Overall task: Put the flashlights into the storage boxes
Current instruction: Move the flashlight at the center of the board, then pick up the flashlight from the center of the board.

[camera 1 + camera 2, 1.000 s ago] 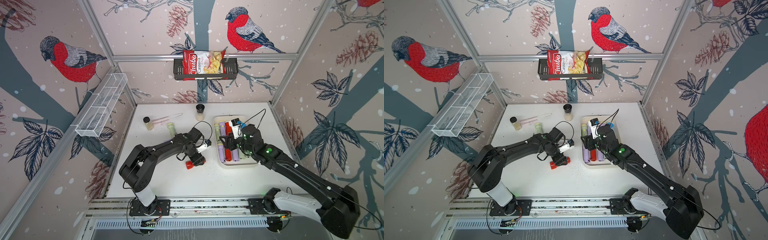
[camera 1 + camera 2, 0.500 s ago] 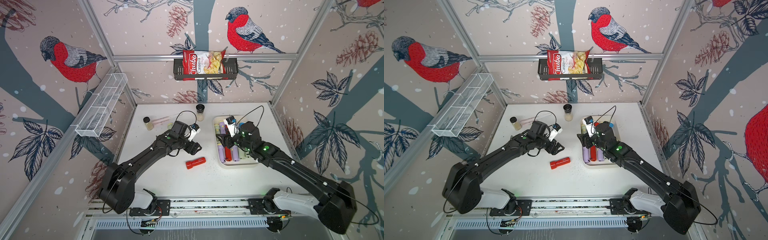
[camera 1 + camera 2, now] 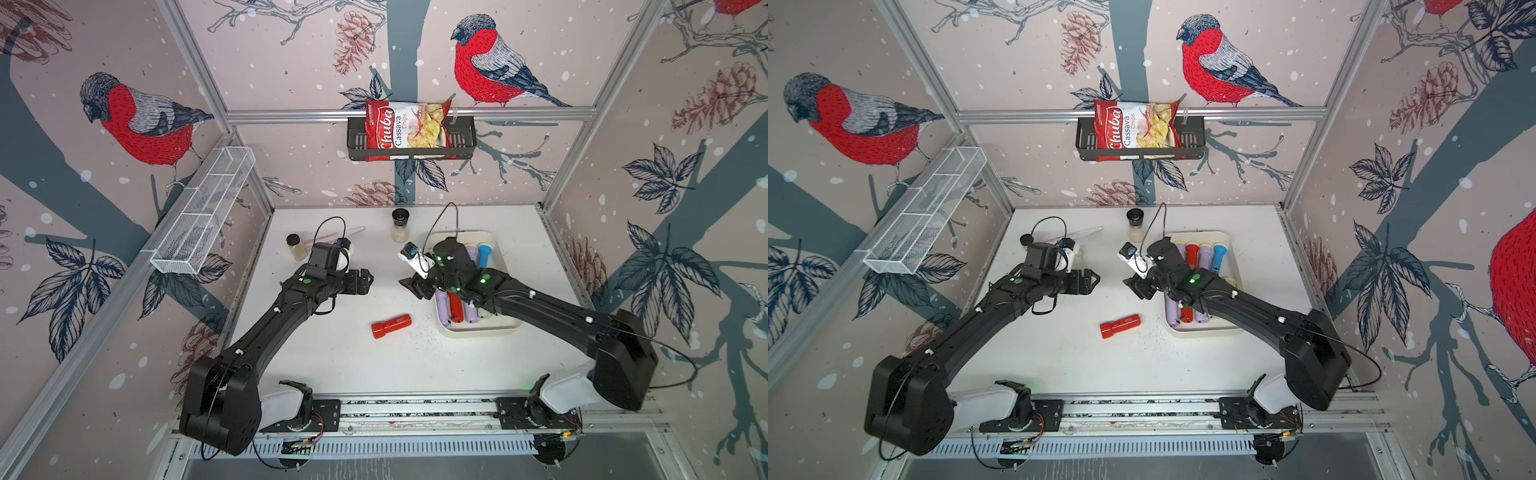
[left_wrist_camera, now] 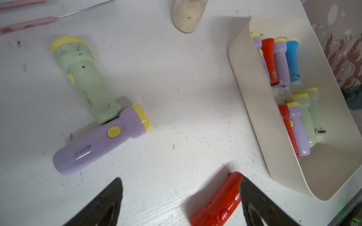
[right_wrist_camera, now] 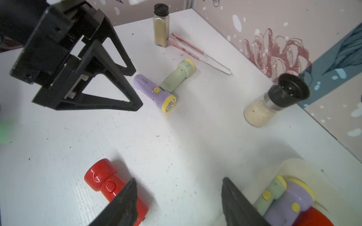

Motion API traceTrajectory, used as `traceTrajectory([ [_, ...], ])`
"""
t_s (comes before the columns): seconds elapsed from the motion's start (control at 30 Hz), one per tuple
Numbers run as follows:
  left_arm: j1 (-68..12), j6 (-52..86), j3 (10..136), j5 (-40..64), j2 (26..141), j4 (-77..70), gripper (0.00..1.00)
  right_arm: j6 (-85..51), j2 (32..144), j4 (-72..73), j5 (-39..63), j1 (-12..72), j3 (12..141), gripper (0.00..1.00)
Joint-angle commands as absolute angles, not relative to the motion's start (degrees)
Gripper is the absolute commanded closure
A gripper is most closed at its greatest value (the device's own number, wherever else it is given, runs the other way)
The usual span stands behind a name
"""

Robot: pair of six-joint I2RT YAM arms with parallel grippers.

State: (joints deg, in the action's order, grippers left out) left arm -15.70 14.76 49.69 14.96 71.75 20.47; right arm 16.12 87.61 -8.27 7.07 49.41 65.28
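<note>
The left tool (image 3: 367, 280) hangs above the desk (image 3: 332, 365), jaws wide apart, empty. The right tool (image 3: 412, 288) is also parted and empty, at the cream tray (image 3: 478, 332). The red flashlight (image 3: 391, 325) lies loose between them, toward the front rail, just beside the tray, long axis crosswise, head toward the left arm. Assessment: near-equal reach, with the shorter carry for the right arm. The lilac flashlight (image 4: 98, 142) and green flashlight (image 4: 86, 82) lie touching, outside the tray.

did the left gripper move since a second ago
Yes: the left gripper has left the red plastic flashlight, which lies where it was, and drawn back toward the rear of the white table.
</note>
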Motion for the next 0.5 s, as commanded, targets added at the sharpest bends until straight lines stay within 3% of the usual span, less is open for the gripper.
traceTrajectory([
  [0.0,-14.09,18.06,48.47,15.47,71.2,20.18,0.07,21.46,91.61,-11.45,7.72,50.58,68.49,0.32],
  [0.47,-5.48,23.16,41.54,15.16,64.98,16.48,0.04,34.38,106.2,-17.92,9.0,54.93,78.75,0.32],
])
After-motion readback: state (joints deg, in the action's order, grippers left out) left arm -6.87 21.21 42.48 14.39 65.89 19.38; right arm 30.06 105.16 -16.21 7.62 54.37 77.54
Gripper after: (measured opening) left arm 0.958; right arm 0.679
